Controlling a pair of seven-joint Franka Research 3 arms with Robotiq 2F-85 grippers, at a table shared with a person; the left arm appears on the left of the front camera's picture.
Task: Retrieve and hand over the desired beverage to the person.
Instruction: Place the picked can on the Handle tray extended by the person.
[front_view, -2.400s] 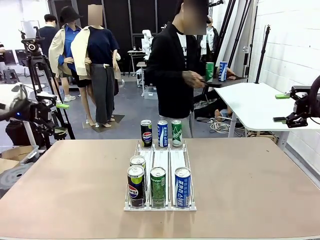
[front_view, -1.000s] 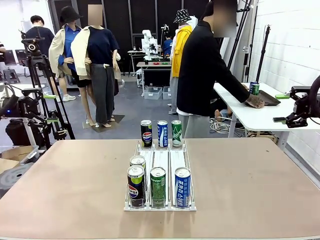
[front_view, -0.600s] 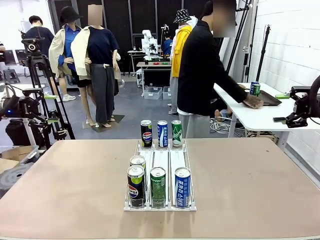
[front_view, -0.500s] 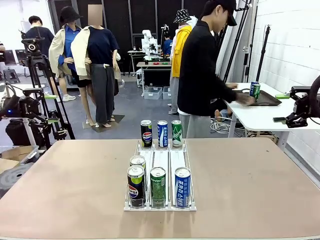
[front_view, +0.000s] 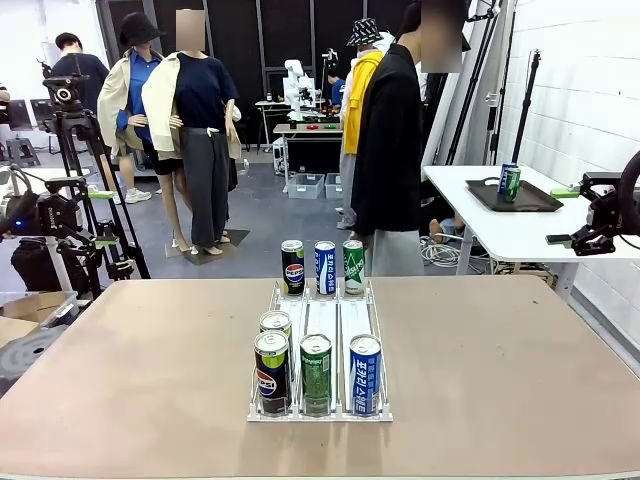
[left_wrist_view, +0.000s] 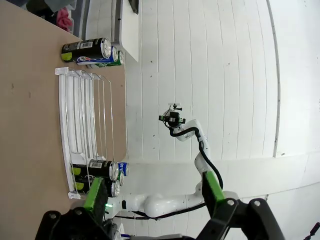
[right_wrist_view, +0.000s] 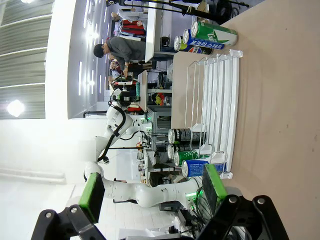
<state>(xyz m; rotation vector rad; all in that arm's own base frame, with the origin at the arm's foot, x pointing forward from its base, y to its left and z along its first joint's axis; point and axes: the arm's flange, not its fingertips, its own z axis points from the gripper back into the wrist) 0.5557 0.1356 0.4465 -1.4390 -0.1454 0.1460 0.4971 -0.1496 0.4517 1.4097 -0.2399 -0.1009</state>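
along the middle of the brown tabletop (front_view: 520, 360), a clear wire-railed rack (front_view: 319, 318) keeps tall drink cans in lanes for picking. both hands, left hand (left_wrist_view: 157, 197) and right hand (right_wrist_view: 150, 192), gape empty. the person in the black cardigan (front_view: 392, 140) stands beyond the far edge, turned away.

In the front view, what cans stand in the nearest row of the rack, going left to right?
Pepsi can → green can → blue can, all upright at the near end of the rack.
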